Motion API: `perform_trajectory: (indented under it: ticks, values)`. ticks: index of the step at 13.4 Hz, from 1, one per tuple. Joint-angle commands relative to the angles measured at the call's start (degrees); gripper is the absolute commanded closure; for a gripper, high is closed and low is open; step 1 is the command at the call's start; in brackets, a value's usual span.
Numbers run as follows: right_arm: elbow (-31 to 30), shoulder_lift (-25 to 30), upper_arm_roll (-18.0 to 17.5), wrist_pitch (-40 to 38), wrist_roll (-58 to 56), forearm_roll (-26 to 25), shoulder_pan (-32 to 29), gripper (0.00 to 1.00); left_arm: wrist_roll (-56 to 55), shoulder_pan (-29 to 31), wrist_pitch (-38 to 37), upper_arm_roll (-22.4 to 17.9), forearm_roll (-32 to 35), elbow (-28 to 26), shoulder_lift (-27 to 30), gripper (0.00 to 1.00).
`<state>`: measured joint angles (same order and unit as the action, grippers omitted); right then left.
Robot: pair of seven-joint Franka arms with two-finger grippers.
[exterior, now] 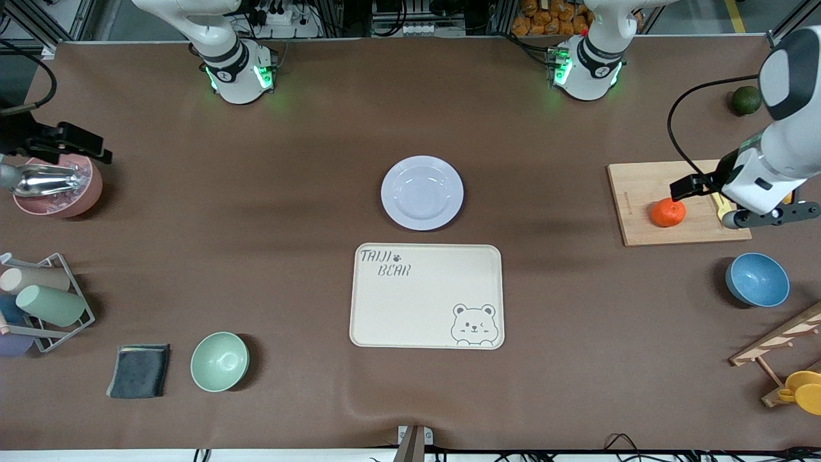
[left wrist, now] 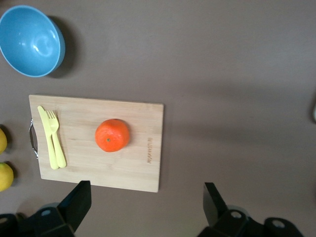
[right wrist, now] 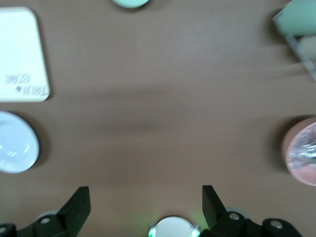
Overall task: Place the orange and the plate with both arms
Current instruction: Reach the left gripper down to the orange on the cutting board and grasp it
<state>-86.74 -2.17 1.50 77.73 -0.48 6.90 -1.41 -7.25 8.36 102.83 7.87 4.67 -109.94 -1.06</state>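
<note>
The beige rectangular tray (exterior: 426, 296) carries dark lettering reading "TAIJI BEAR" with a paw print in one corner and a winking bear face in the corner diagonal to it. The bamboo cutting board (exterior: 641, 192) has a small printed mark along one short edge, too small to read.

The small round bright orange fruit (exterior: 668, 212) has dimpled, glossy skin and a tiny stem dot on top; it sits on the cutting board, apart from a pale yellow plastic knife and fork (left wrist: 52, 137) lying side by side on the same board. The round pale lavender plate (exterior: 422, 192) with a raised rim lies just beside the tray, farther from the front camera than it, and is bare.

Everything rests on a matte brown table covering (exterior: 288, 212), slightly wrinkled near its front edge.

The left gripper (left wrist: 148, 207) hangs over the cutting board's edge near the orange, its fingers (left wrist: 79, 200) spread wide and holding nothing. The right gripper (right wrist: 145, 207) hovers over a pink bowl (exterior: 61, 189), well apart from the tray toward the right arm's end, likewise wide open with nothing in it.
</note>
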Motion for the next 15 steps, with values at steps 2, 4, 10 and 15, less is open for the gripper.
perform_trajectory:
  ticks: [2, 4, 10, 15]
  values:
    - [-1.23, -0.73, 0.08, -3.11, -0.04, 5.92, 0.27, 0.00, 0.47, 3.58, 7.62, 0.74, 1.66, -9.47, 2.99, 0.00]
    - [-2.55, -0.64, 0.08, -3.64, -0.04, 8.11, 0.35, 0.00, 2.14, 6.65, 12.98, 0.83, 1.66, -14.39, 2.82, 0.00]
    - [-6.33, -0.47, 0.08, -2.59, -0.13, 10.94, 0.18, 0.00, 6.72, 13.60, 28.80, 0.74, 1.83, -23.64, -2.00, 0.00]
    - [-10.20, 0.85, 0.08, -0.22, -0.22, 12.35, -0.09, 0.00, 6.81, 15.80, 35.50, 0.74, 3.41, -24.62, -8.33, 0.00]
